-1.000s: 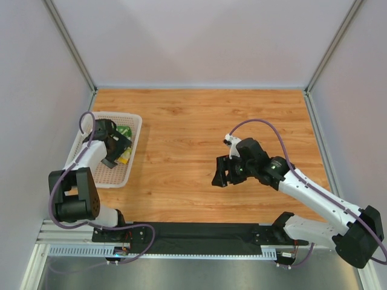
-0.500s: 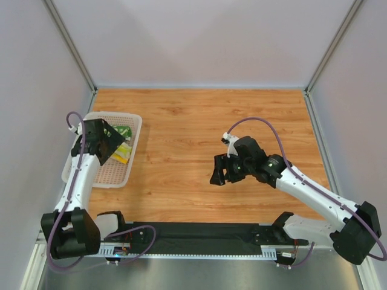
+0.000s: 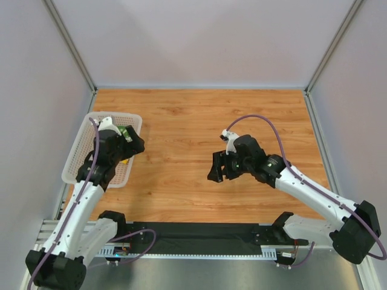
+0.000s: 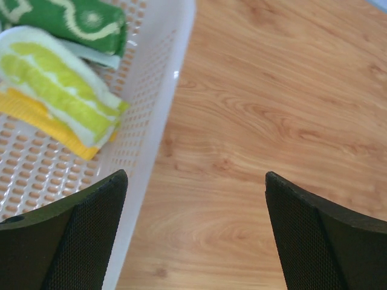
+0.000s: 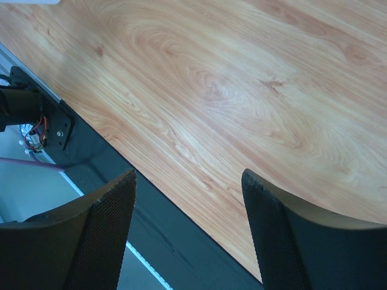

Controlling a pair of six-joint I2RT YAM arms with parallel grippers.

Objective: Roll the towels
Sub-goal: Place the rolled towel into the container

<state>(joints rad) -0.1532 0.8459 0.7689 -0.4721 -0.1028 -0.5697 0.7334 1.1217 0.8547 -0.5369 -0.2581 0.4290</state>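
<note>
Item 1. Surface [image 3: 199, 121]: wood-grain board, walled on three sides by pale panels.

Item 2. Black base rail [image 3: 199, 231]: runs along the near edge of the surface and carries both arm mounts. It also shows in the lower left corner of the right wrist view.

Item 3. Right arm [image 3: 308, 190]: white links, black joints, purple cable. It reaches from the near right corner toward the middle of the surface.

Item 4. Left arm [image 3: 84, 193]: same build, reaching up from the near left corner to the basket.

Item 5. Basket [image 3: 78, 158]: white perforated plastic, standing at the left side of the surface close to the left wall. Both towels lie inside it.

Item 6. Yellow and lime-green towel [image 4: 60, 90]: a compact layered bundle with white patches, resting on the basket floor near the right-hand wall of the basket.

Item 7. Dark green towel [image 4: 72, 21]: a tight roll with a pale pattern, just beyond the yellow one and touching it.

Item 8. Left gripper [image 4: 195, 178]: fingers spread wide with nothing between them, hovering over the basket's right rim and the bare wood beside it. It touches neither towel.

Item 9. Right gripper [image 5: 187, 175]: fingers well apart and holding nothing, above bare wood near the middle of the surface, far from the basket.
</note>
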